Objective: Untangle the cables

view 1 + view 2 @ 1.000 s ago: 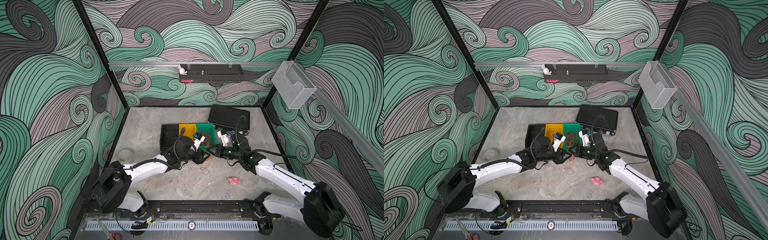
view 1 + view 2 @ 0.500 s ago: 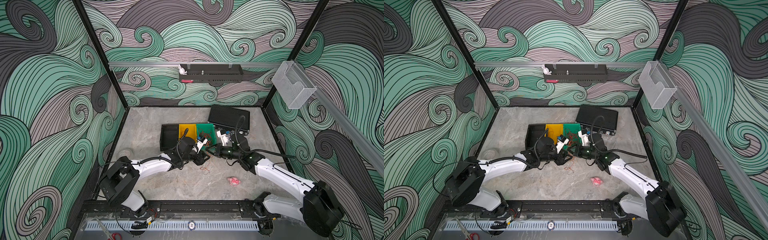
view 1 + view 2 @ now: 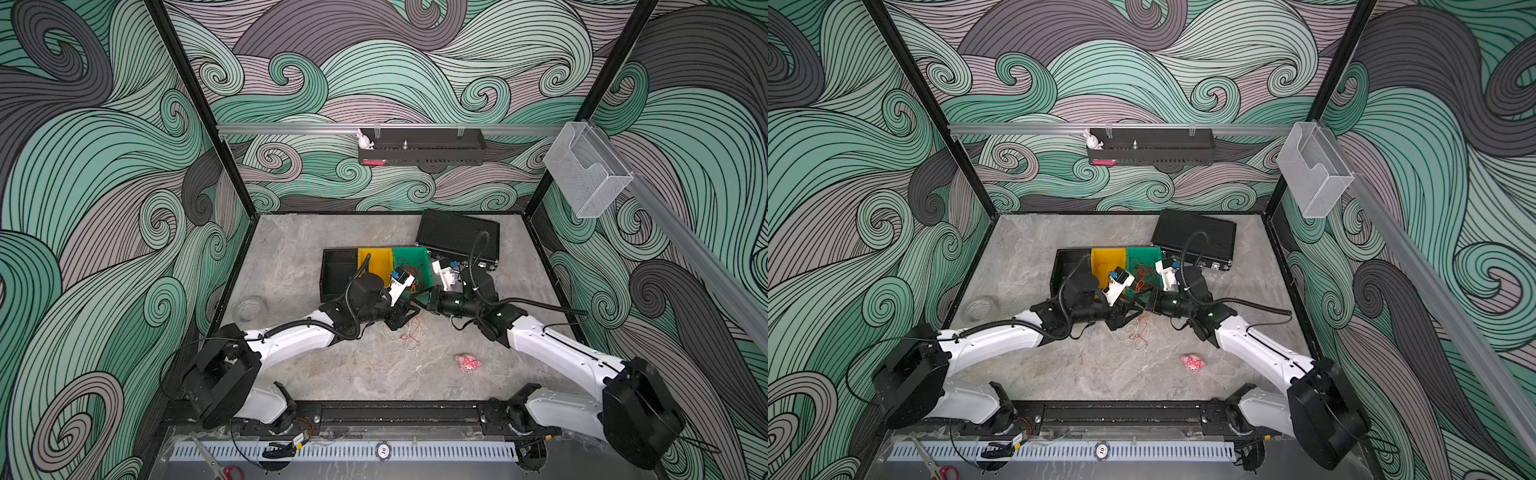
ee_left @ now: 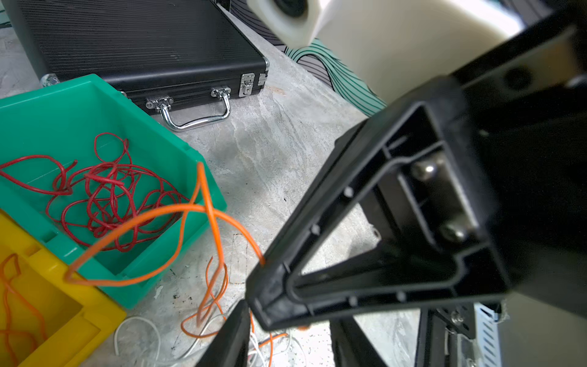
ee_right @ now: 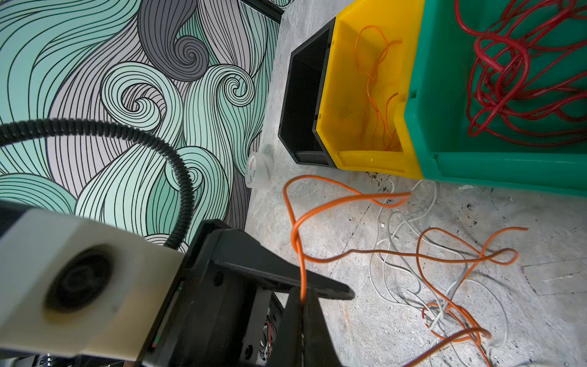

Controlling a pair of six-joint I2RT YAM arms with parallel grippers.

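The left pincer (image 4: 287, 317) is narrowing, jaws still apart, beside the right pincer (image 5: 303, 305) — which is keeping the orange cable (image 5: 298, 244) pinched, the cables (image 5: 441, 314) tangled just below it — a second grip is looking likely.

A robotics lab cell — swirl-papered walls (image 3: 104, 166) box in a stone-look table (image 3: 291, 257) with two robot arms (image 3: 299, 340).
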